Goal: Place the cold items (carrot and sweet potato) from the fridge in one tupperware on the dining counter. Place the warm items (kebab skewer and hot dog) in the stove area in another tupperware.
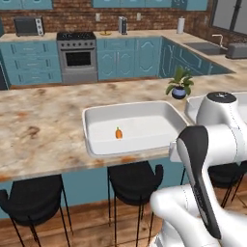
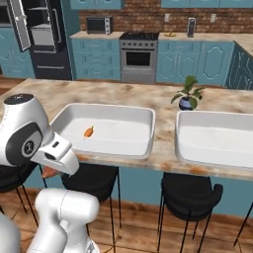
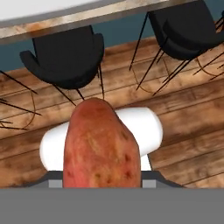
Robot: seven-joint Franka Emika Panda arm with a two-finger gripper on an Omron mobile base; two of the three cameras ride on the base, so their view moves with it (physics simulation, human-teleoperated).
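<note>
The arm is folded low beside the dining counter [image 2: 163, 153], with the hand pointed down over the wooden floor and black stools [image 3: 65, 57]. The gripper [image 3: 101, 186] is clamped on the sweet potato [image 3: 101, 148], which rises straight out from between the jaws and hides the fingertips. Up above the gripper, the carrot [image 2: 88, 131] lies in the left tupperware [image 2: 104, 146]; the second tupperware [image 2: 207, 158] sits beyond it.
</note>
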